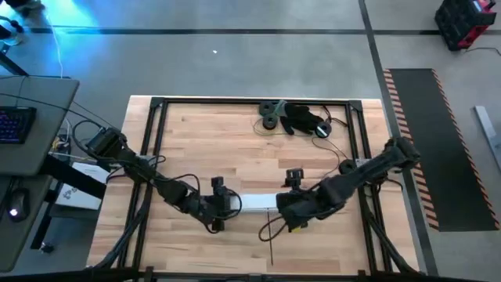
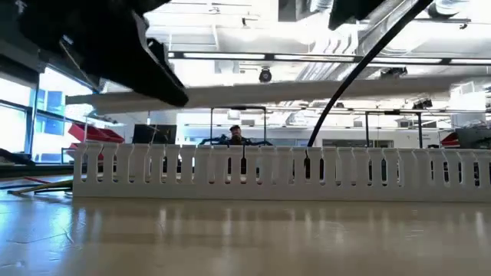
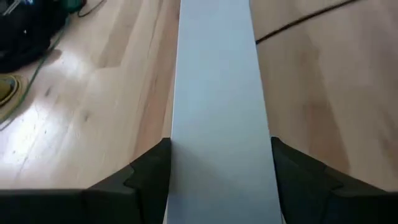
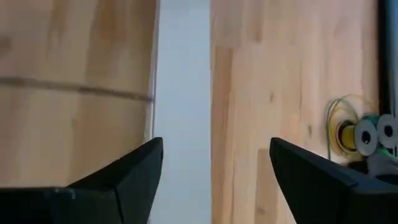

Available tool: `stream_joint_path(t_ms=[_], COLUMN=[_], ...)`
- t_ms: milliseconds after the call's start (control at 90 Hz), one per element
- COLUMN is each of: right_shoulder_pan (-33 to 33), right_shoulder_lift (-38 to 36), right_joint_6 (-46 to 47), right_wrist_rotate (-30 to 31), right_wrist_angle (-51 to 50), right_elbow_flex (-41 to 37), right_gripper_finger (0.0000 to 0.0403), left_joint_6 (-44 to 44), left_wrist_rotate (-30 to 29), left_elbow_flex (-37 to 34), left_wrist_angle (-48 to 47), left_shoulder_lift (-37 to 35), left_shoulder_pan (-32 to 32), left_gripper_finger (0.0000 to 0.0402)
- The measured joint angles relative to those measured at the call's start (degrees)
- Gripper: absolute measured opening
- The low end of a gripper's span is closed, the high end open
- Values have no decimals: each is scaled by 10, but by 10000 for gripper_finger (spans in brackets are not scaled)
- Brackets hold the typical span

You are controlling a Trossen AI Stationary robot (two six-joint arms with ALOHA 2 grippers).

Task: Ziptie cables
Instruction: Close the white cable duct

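Observation:
A long white strip (image 1: pixel 258 204) lies near the table's middle, between my two grippers. In the low view it shows as a white slotted channel (image 2: pixel 284 172) standing on the wood. My left gripper (image 1: pixel 228 205) is shut on the strip's left end. My right gripper (image 1: pixel 283 207) is open over its right end, and the strip (image 4: pixel 181 112) runs between the fingers, close to one of them. A thin dark cable (image 3: pixel 298 22) lies on the wood beside the strip. More dark wire (image 1: pixel 270 227) loops under the right gripper. My left gripper pinches the white strip's two long edges (image 3: pixel 177 155) between its two fingers, near the strip's left end. The fingers reach along the strip from the table's left. The strip stretches away flat toward the right gripper.
A spool of green-yellow wire (image 1: pixel 270 117) and a black heap (image 1: pixel 305 119) sit at the table's far edge. A thin dark cable (image 1: pixel 272 252) lies near the front edge. A black metal frame (image 1: pixel 156 141) borders the table. A person (image 2: pixel 234 134) sits far behind it.

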Motion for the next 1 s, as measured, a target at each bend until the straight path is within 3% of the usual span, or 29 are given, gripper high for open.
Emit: stream_joint_path(t_ms=[89, 256, 378, 733, 878, 1000], right_shoulder_pan=[7, 11, -9, -80, -84, -84], right_shoulder_lift=[9, 12, 12, 18, 21, 21], right_joint_6=[12, -63, -77, -47, -25, -12], right_wrist_rotate=[9, -5, -6, -121, -131, -141], right_wrist_angle=[17, 180, 238, 218, 180, 162], right_elbow_flex=[-3, -87, -125, -151, -151, -151], right_gripper_finger=[278, 278, 283, 337, 314, 271], left_joint_6=[0, 0, 0, -6, -6, -6], left_wrist_rotate=[-3, -11, -11, -11, -11, -13], left_elbow_flex=[0, 0, 1, 1, 1, 1], left_wrist_angle=[-3, -7, -9, -19, -18, -17], left_shoulder_lift=[0, 0, 0, 0, 0, 0], left_shoulder_pan=[0, -1, -3, -3, -3, -5], left_gripper_finger=[208, 208, 208, 208, 208, 208])
